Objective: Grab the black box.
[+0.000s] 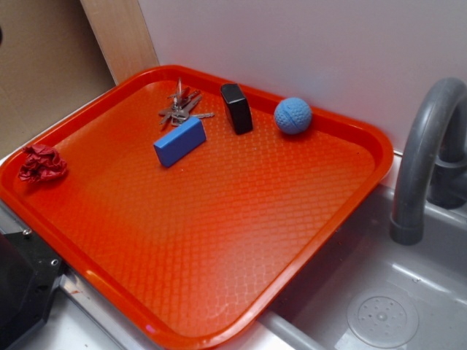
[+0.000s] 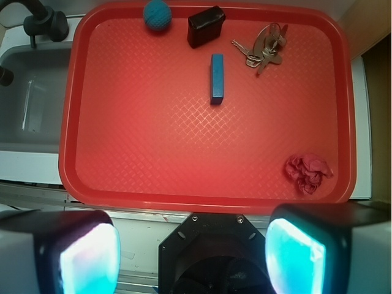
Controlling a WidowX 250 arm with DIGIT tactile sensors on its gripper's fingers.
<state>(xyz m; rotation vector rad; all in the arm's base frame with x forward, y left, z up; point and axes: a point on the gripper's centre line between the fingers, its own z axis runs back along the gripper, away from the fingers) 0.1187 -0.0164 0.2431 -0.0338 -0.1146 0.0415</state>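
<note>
The black box point(image 1: 237, 108) point(image 2: 206, 26) stands on its edge near the far rim of the orange tray point(image 1: 219, 240) point(image 2: 141, 153), between the blue ball and the keys. In the wrist view my gripper point(image 2: 192, 254) hangs high above the tray's near edge, far from the box. Its two fingers point(image 2: 89, 257) are spread wide apart and hold nothing, so it is open. The exterior view shows only the black robot base point(image 1: 22, 284) at the lower left.
A blue rectangular block point(image 1: 179, 141) point(image 2: 217, 78) lies just in front of the box. Keys point(image 1: 181, 106) point(image 2: 264, 46), a blue ball point(image 1: 292, 115) point(image 2: 158, 15) and a crumpled red rag point(image 1: 41, 163) point(image 2: 308, 172) also lie on the tray. A grey sink point(image 1: 379, 306) with its faucet point(image 1: 423, 146) adjoins the tray.
</note>
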